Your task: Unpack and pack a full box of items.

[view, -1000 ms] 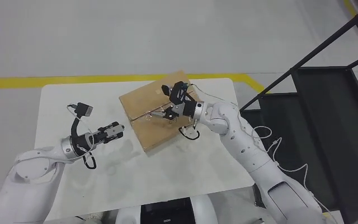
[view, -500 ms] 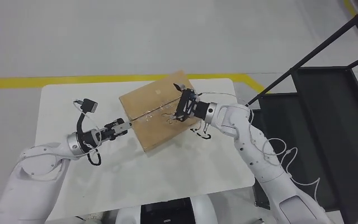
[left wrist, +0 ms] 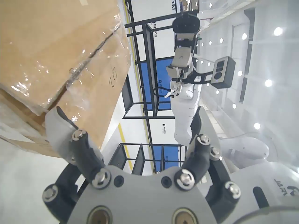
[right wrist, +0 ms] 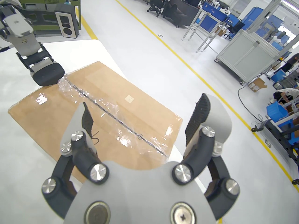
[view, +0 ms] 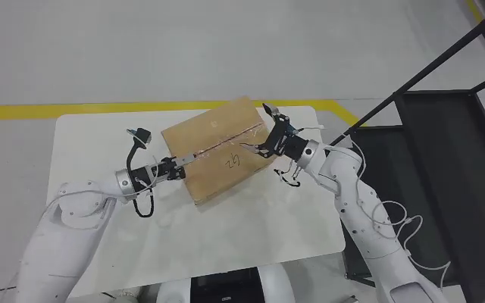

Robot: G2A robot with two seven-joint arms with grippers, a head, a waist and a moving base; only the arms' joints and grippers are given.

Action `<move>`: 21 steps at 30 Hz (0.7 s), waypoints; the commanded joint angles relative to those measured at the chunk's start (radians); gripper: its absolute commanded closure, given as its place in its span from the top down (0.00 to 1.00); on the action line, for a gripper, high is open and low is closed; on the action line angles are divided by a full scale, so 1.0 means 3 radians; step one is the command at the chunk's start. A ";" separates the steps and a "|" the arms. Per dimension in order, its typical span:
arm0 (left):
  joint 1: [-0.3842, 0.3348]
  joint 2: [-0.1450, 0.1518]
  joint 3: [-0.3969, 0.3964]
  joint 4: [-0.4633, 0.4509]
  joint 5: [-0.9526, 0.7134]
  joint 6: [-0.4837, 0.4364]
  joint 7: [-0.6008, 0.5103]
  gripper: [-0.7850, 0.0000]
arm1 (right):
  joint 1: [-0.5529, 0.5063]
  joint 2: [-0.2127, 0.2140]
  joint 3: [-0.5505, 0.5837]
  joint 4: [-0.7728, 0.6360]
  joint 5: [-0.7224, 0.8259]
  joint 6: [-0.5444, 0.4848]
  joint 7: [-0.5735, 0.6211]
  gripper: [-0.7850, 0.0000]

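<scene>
i have the box sitting closed on the white table, turned at an angle to the table's edges, its two top flaps meeting along a seam covered by crinkled clear tape. my left gripper is at the box's left side, right at the end of that seam. in the left wrist view its fingers are spread wide with nothing between them, and one fingertip sits against the taped edge of the box. my right gripper is at the opposite end of the seam, over the box's right edge, jaws apart and empty. the right wrist view looks down the tape to the left gripper at the far end. a yellow floor line runs beyond the table.
</scene>
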 commanded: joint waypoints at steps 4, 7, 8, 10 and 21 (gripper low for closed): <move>-0.0077 -0.0013 0.0038 0.0067 -0.0080 0.0238 0.0016 0.48 | -0.0113 0.0025 0.0100 -0.0124 0.0032 -0.0011 0.0024 1.00; -0.0116 -0.0014 0.0072 0.0097 -0.0051 0.0420 -0.0027 0.45 | -0.0136 0.0033 0.0114 -0.0151 0.0047 -0.0017 0.0024 1.00; -0.0125 -0.0015 0.0082 0.0107 -0.0062 0.0485 -0.0046 0.43 | -0.0139 0.0035 0.0116 -0.0153 0.0054 -0.0018 0.0025 1.00; -0.0152 -0.0012 0.0089 0.0124 -0.0034 0.0577 -0.0074 0.43 | -0.0143 0.0039 0.0120 -0.0154 0.0064 -0.0021 0.0030 1.00; -0.0309 -0.0004 0.0179 0.0256 0.0105 0.0946 -0.0303 0.33 | -0.0168 0.0063 0.0152 -0.0169 0.0115 -0.0035 0.0048 1.00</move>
